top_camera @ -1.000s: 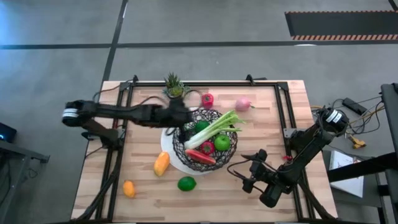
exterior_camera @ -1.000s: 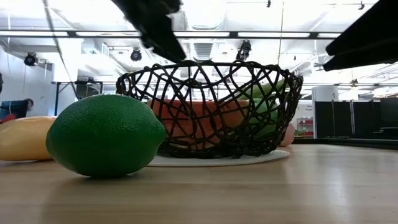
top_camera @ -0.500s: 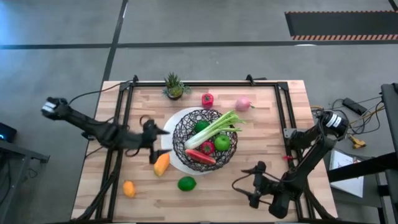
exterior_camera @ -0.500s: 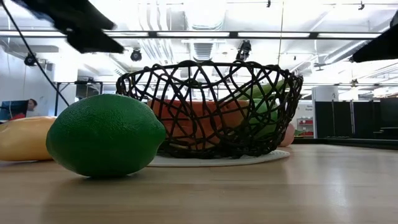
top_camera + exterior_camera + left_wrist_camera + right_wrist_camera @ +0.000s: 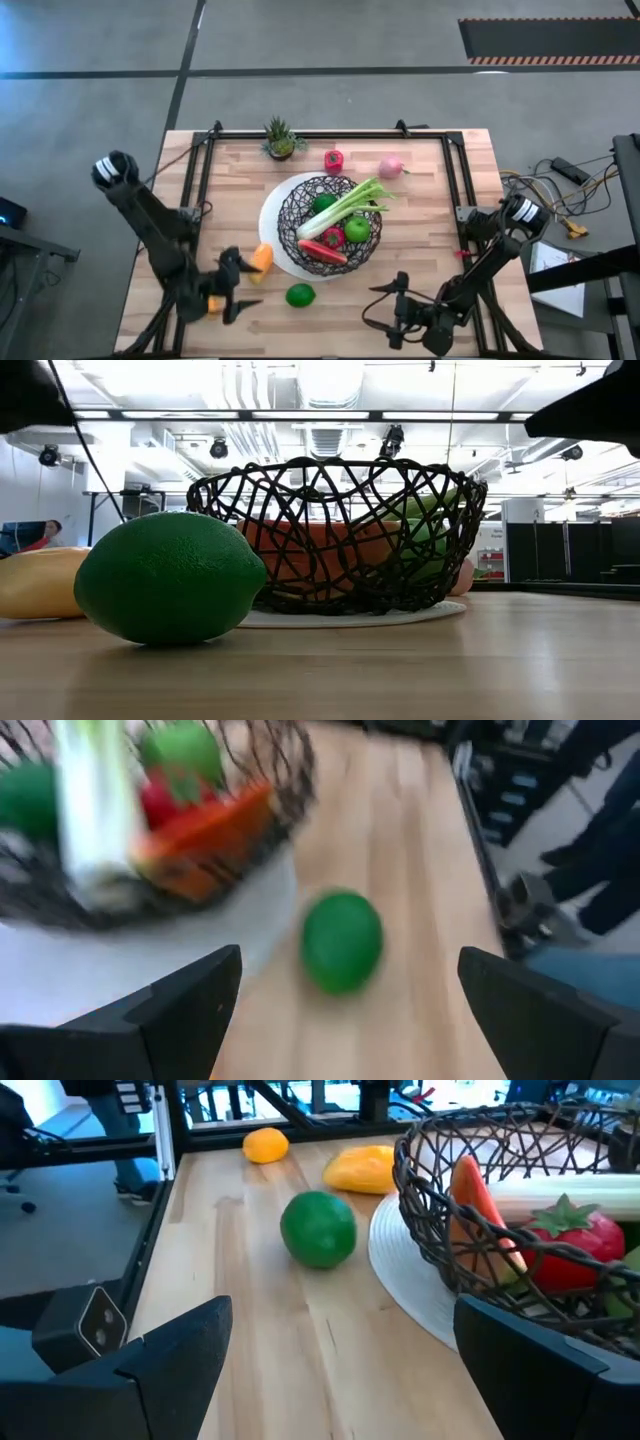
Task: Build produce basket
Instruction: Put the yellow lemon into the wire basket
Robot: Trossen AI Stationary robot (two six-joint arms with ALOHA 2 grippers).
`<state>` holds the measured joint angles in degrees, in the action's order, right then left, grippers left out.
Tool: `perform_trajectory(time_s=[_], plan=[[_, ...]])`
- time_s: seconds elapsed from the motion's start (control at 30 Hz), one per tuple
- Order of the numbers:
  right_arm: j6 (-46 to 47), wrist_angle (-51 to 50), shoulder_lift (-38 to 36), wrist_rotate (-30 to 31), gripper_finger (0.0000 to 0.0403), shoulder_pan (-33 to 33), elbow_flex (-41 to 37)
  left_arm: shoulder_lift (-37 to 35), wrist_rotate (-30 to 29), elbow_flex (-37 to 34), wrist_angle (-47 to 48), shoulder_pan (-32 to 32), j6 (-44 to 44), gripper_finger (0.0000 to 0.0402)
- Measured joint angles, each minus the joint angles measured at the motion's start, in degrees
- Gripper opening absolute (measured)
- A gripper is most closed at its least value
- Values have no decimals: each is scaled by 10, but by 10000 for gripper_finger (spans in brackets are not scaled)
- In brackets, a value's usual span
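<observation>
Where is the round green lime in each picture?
High view: the lime lies on the wood just in front of the basket.
Low view: big at the left.
Left wrist view: middle, blurry.
Right wrist view: upper middle.
Shared landmark: the black wire basket beside it.

Black wire basket (image 5: 330, 225) holding celery (image 5: 352, 205), green lime (image 5: 300, 295) on table beside it

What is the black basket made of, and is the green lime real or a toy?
The basket looks like thin black wire, probably painted metal: its criss-crossing strands leave open gaps that you can see the food through. It sits on a smooth white plate. The lime looks like a toy, likely plastic or foam: even green, matte, finely pebbled skin. I can't be sure.
</observation>
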<state>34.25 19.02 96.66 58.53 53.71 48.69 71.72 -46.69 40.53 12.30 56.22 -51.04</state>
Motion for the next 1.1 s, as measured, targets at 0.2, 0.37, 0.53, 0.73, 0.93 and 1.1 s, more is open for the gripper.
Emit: perform_trajectory(time_s=[0.2, 0.37, 0.53, 0.73, 0.93, 1.1], plan=[[-23, 7, -6, 0, 363, -1, 0, 118, 150, 151, 322, 15, -247, 356], [-61, 11, -7, 0, 363, -4, 8, 175, 351, 264, 538, 10, -355, 356], [-84, 11, -6, 1, 363, -9, 8, 166, 446, 275, 552, 14, -500, 356], [-112, 11, -6, 1, 363, -11, 8, 134, 498, 232, 546, 12, -590, 356], [-125, 10, -6, 0, 363, -11, 8, 94, 591, 141, 470, -11, -613, 356], [-125, 10, -6, 0, 363, -11, 8, 77, 624, 75, 395, -29, -612, 356]])
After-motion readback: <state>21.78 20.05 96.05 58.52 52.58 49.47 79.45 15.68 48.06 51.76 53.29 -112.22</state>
